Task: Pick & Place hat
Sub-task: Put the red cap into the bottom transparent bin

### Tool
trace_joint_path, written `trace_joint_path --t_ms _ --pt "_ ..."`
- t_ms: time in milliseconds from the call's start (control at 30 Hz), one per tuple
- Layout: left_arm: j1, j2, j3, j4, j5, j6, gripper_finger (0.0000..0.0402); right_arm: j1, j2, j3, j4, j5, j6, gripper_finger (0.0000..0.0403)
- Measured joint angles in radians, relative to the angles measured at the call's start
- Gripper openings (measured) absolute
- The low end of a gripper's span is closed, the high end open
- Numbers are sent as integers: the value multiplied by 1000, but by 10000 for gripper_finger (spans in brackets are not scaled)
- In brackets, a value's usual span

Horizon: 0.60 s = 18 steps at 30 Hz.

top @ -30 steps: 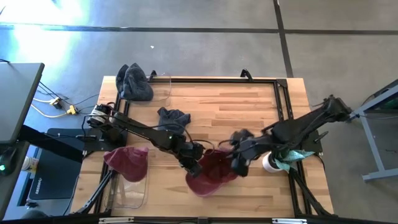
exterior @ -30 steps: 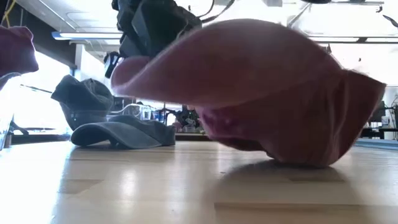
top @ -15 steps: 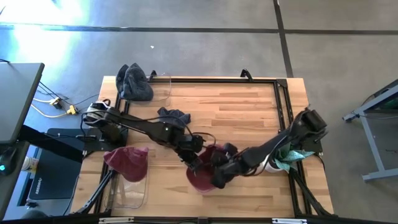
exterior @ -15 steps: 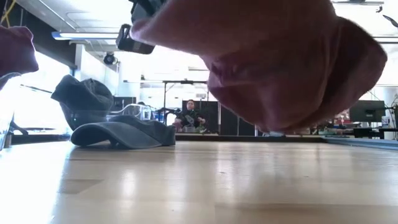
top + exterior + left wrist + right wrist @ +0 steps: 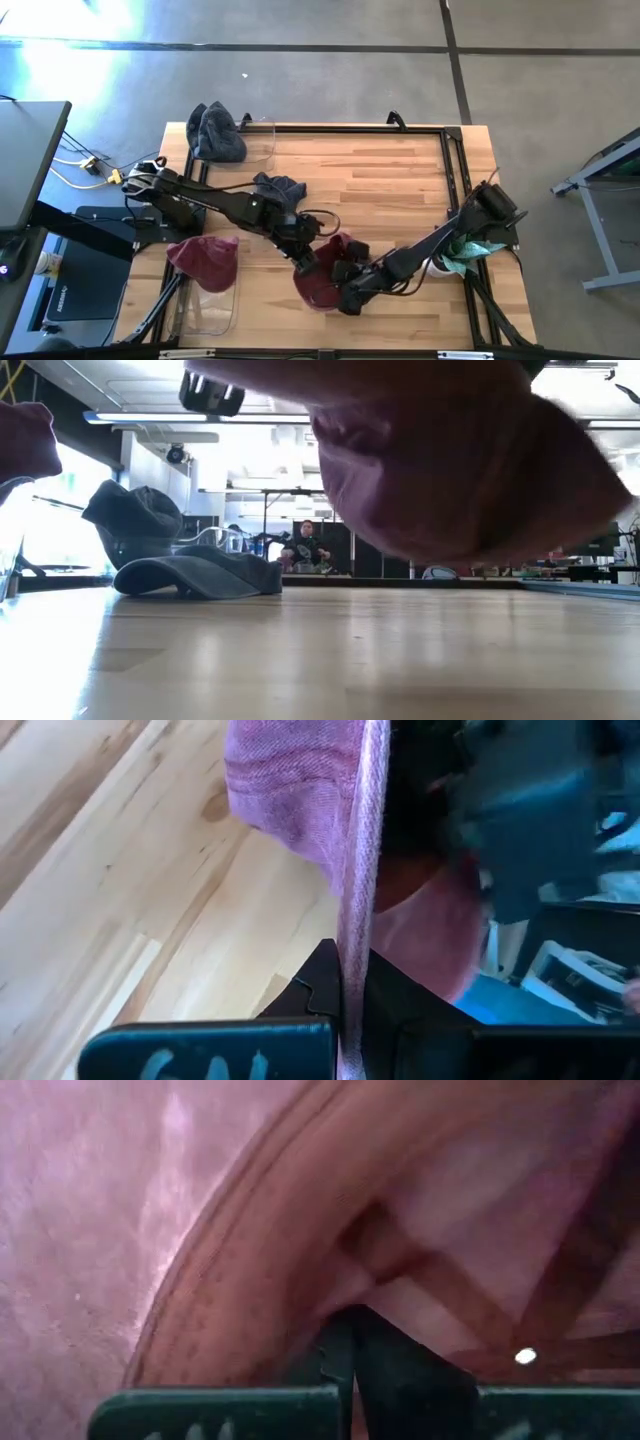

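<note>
Only my left gripper is closed on the maroon hat [image 5: 322, 283], which hangs clear of the wooden table [image 5: 380, 180] near its front edge; the low view shows daylight between the cloth and the boards. My left gripper [image 5: 303, 262] pinches one edge: in the left wrist view the fabric [image 5: 350, 870] runs as a thin folded seam straight down between my two fingers, jaws shut tight on it. My right gripper [image 5: 348, 296] is shut on nothing inside the crown, and the right wrist view is filled with the hat's inside, the stitched band [image 5: 250, 1270] lying right at my fingertips. Judgement on handling: light, soft, no stiffness in the crown; it sags from my left gripper's one hold and will swing if I move quickly. The weave looks coarse, so slip is unlikely while the jaws stay shut, but a single layer could creep out under a tug. The best hold is where I have it, on the doubled rim or band, not the loose crown. Not fragile; the main risk is my two arms pulling apart unevenly and stretching or dropping one side. Beyond my left gripper a dark grey hat [image 5: 279, 187] lies on the boards; another maroon hat [image 5: 203, 260] sits in a clear bin [image 5: 212, 311] out to the left side of it.
</note>
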State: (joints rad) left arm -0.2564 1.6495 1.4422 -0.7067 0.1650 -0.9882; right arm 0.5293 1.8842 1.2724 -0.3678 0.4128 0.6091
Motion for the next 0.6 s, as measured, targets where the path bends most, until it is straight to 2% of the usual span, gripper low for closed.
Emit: trace_joint_path --t_ms 167,267,433,533,600 --pt "-12 1 0 -49 -23 -3 5 7 -113 0 -131 18 73 2" --pt "-14 1 -3 -59 -19 -8 5 11 -159 0 -266 77 171 1" --pt "-15 2 -4 -59 -18 -11 5 -12 -170 -1 -522 201 411 1" --pt "-14 2 -4 -48 -19 -12 5 -46 -167 -1 -643 228 590 1" --pt "-14 2 -4 -45 -23 -16 5 -70 -164 -1 -678 237 632 2"
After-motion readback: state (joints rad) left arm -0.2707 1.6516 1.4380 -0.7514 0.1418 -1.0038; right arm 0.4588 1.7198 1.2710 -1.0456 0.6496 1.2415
